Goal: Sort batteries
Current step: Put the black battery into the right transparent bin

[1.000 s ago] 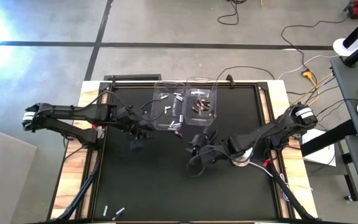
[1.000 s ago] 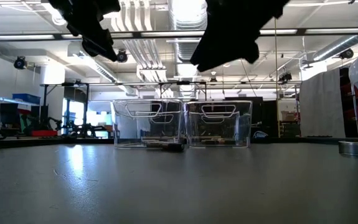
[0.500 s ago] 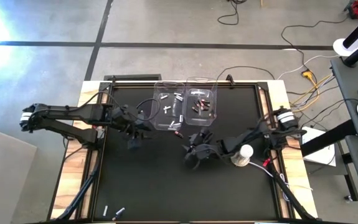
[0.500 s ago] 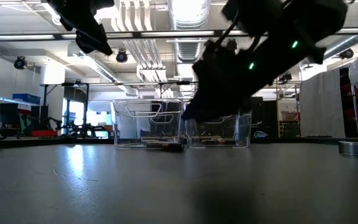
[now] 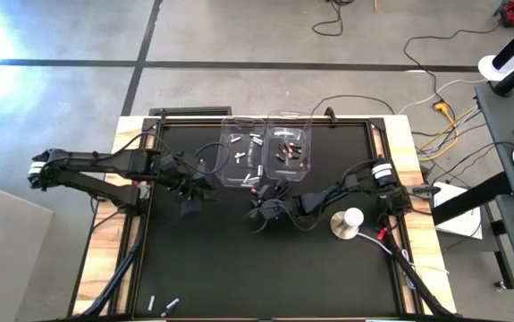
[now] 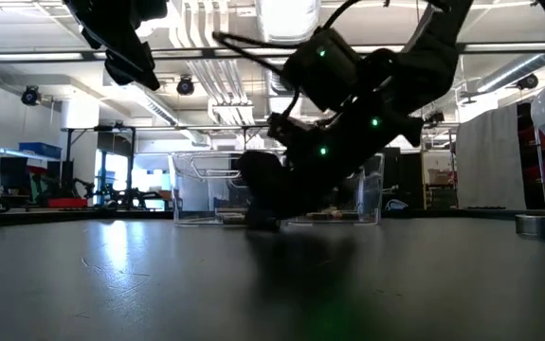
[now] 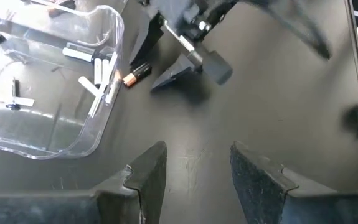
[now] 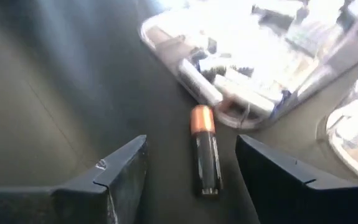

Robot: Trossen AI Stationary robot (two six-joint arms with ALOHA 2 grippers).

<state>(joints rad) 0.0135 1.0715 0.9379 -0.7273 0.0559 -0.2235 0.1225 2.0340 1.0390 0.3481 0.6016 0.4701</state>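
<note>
A dark battery with a copper end (image 8: 205, 152) lies on the black mat against the near wall of the left clear bin (image 5: 227, 172), which holds silvery batteries (image 7: 82, 55). The right clear bin (image 5: 307, 168) holds dark, reddish-ended ones. My right gripper (image 8: 191, 149) is low over the mat and open, a finger on either side of the loose battery's dark end without touching it; it also shows in the high view (image 5: 261, 207). My left gripper (image 7: 197, 155) hangs open above the mat, left of the bins (image 5: 191, 199). Two more batteries (image 5: 163, 306) lie at the near left edge.
A round white-topped metal disc (image 5: 346, 223) stands on the mat on the near side of my right arm. Cables lie along the table's right edge (image 5: 391, 241). Bare mat stretches across the near half of the table (image 5: 265, 277).
My right gripper has come down from well above the mat to just over it, moving toward the table's left and the loose battery by the left bin. The battery and the bins have stayed put.
</note>
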